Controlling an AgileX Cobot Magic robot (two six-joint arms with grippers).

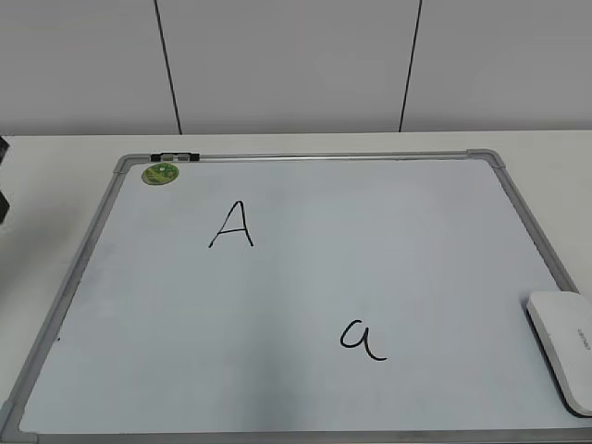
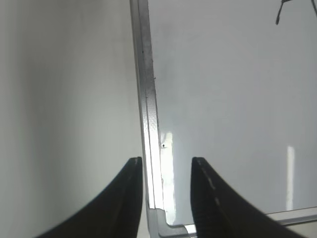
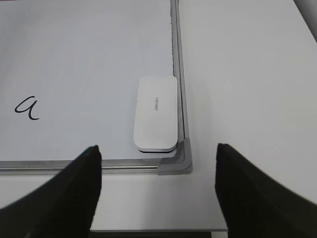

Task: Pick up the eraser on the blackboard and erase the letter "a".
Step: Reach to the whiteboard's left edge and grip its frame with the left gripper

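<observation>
White plastic eraser (image 3: 156, 113) lies flat on the blackboard (image 1: 305, 176) at its near right corner, long side just beside the grey frame, small grey lettering up; the letter "a" (image 1: 362, 339) sits to its left, well apart; capital "A" (image 1: 232, 225) farther back left; round green magnet (image 1: 159, 173) at the far left corner beside a black clip (image 1: 174, 156). Right gripper (image 3: 157, 191) hangs spread wide in front of the board's near edge, holding nothing, touching nothing. Left gripper (image 2: 167, 193) parted narrowly over the board's left frame edge, empty. Board rests on a white table (image 1: 55, 176); pale panelled wall (image 1: 287, 65) behind.
</observation>
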